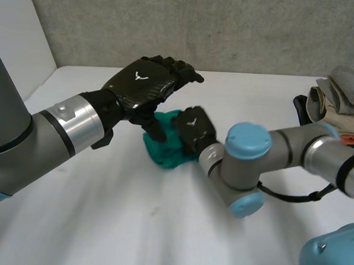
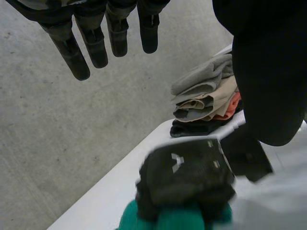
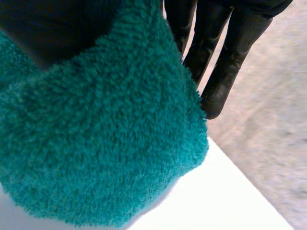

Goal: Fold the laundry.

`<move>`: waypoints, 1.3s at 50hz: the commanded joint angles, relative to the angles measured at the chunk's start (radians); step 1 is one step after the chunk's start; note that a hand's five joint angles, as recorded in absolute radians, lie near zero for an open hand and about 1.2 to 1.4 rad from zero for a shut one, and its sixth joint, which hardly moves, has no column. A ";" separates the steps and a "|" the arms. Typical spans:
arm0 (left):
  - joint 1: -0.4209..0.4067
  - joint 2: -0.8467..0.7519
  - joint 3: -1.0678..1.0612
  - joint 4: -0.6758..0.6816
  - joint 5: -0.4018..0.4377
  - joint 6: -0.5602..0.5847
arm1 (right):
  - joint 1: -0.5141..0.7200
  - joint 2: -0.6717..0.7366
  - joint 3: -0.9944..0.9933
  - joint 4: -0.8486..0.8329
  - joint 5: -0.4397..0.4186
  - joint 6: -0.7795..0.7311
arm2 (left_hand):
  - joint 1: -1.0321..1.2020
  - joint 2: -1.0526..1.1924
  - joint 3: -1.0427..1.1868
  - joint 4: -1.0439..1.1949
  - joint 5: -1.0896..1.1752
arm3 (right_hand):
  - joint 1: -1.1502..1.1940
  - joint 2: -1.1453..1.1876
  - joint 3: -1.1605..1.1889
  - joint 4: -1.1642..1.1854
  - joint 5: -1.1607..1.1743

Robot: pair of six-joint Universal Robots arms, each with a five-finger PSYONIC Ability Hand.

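Observation:
A fluffy teal cloth (image 1: pixel 164 151) lies bunched up in the middle of the white table (image 1: pixel 101 223). My right hand (image 1: pixel 192 128) comes in from the right and sits on top of it, fingers curled into the pile. In the left wrist view the right hand (image 2: pixel 184 172) clamps down over the teal cloth (image 2: pixel 177 218). In the right wrist view the teal cloth (image 3: pixel 96 158) is bunched against the palm beside the fingers (image 3: pixel 225 62). My left hand (image 1: pixel 141 83) hovers just above and left of the cloth, its fingers (image 2: pixel 91 43) straight and holding nothing.
A stack of folded clothes (image 1: pixel 345 100) in grey, beige and orange stands at the table's far right edge, with a dark item at its base; the same stack (image 2: pixel 208 96) lies beyond the right hand. A concrete wall (image 1: pixel 200 27) runs behind the table.

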 commanded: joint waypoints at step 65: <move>0.015 0.072 -0.028 0.005 0.002 -0.041 | -1.094 -0.285 0.260 -0.457 -0.703 0.434 | -0.028 -0.022 -0.028 -0.021 -0.020 | -0.684 -0.930 -0.922 -0.945 -0.866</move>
